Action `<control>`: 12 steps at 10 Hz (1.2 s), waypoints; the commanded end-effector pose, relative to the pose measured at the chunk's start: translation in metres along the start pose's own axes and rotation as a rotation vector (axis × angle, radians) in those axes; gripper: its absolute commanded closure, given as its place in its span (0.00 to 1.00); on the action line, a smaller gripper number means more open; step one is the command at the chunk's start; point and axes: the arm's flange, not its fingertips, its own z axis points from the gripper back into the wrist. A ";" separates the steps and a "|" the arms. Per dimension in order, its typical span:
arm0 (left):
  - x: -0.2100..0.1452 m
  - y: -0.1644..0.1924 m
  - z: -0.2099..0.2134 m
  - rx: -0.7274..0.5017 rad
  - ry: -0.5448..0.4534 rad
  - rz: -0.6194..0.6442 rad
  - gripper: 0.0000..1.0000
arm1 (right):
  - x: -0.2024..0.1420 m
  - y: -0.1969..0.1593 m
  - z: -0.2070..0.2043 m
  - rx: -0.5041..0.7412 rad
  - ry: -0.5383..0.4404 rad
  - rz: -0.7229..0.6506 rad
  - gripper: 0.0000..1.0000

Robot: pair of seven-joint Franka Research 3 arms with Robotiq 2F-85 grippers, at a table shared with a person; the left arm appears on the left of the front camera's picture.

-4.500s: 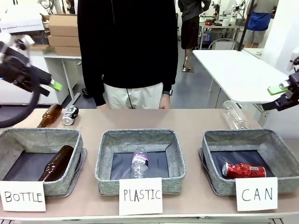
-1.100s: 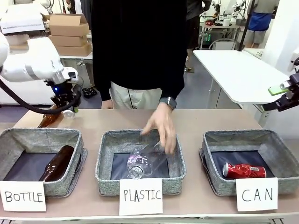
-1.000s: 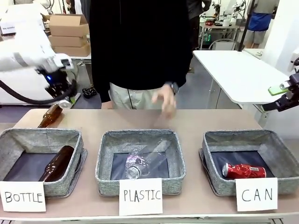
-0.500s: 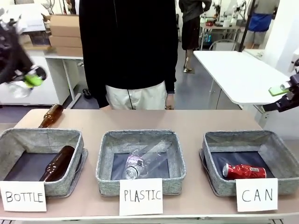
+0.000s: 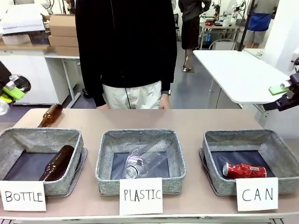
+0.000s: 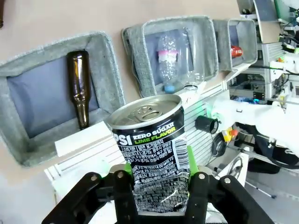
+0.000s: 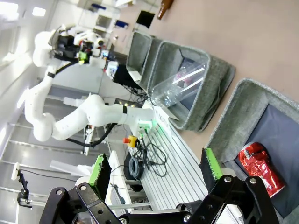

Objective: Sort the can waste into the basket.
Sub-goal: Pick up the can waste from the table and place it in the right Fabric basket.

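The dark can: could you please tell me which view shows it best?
The left wrist view: the dark can sits close, label readable, clamped in the left gripper. The front view catches that gripper at the picture's edge, can unclear; the right wrist view, far off.

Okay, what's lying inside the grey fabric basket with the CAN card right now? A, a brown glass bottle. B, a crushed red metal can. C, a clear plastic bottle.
B: the crushed red metal can lies on its side inside the grey woven basket marked CAN.
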 end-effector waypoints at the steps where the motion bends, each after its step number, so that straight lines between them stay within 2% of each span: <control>1: 0.010 0.001 0.007 0.000 0.005 0.002 1.00 | 0.001 0.003 0.001 -0.007 0.006 -0.007 0.00; 2: 0.000 0.000 0.000 0.000 0.000 0.000 0.56 | 0.000 0.000 0.000 0.000 0.000 0.000 0.00; 4: 0.048 -0.055 -0.067 -0.100 0.053 -0.299 0.56 | -0.028 -0.011 0.020 0.000 -0.001 0.007 0.00; 5: 0.069 -0.092 -0.099 -0.115 0.067 -0.389 0.56 | -0.057 -0.021 0.048 -0.039 -0.091 -0.028 0.00; 6: 0.093 -0.136 -0.135 -0.106 0.057 -0.489 0.56 | -0.100 -0.037 0.090 -0.068 -0.247 -0.100 0.00; 7: 0.113 -0.179 -0.172 -0.169 0.046 -0.599 0.56 | -0.142 -0.051 0.119 -0.086 -0.361 -0.187 0.00; 8: 0.132 -0.225 -0.217 -0.236 -0.034 -0.664 0.56 | -0.182 -0.062 0.136 -0.069 -0.454 -0.231 0.00; 9: 0.138 -0.279 -0.269 -0.280 -0.054 -0.747 0.56 | -0.216 -0.067 0.141 -0.083 -0.525 -0.273 0.00; 10: 0.128 -0.333 -0.324 -0.288 -0.085 -0.871 0.56 | -0.247 -0.075 0.140 -0.074 -0.571 -0.334 0.00; 11: 0.122 -0.362 -0.364 -0.301 -0.054 -0.942 0.56 | -0.265 -0.085 0.131 -0.034 -0.586 -0.354 0.00; 12: 0.126 -0.371 -0.389 -0.280 0.048 -0.868 0.56 | -0.270 -0.095 0.115 0.027 -0.571 -0.340 0.00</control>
